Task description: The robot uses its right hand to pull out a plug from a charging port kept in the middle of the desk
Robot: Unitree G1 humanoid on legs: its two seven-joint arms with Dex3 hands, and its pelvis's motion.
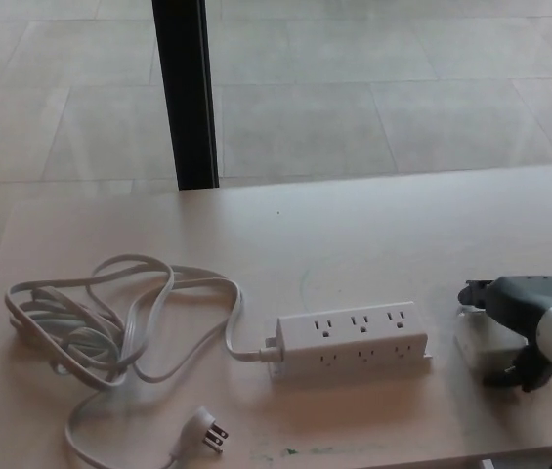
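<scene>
A white power strip (352, 338) with two rows of sockets lies in the middle of the desk (373, 234), and none of its visible sockets holds a plug. To its right, my right hand (512, 318) rests low on the desk. Its black fingers are opening around a white plug adapter (484, 341), which touches or nearly touches the desk surface. The strip's grey cord (90, 322) lies coiled at the left and ends in a loose plug (205, 430) near the front edge. My left hand does not show.
A black vertical post (186, 93) stands behind the desk's far edge. Pale tiled floor lies beyond. The desk's front edge runs along the bottom of the picture, close to the loose plug.
</scene>
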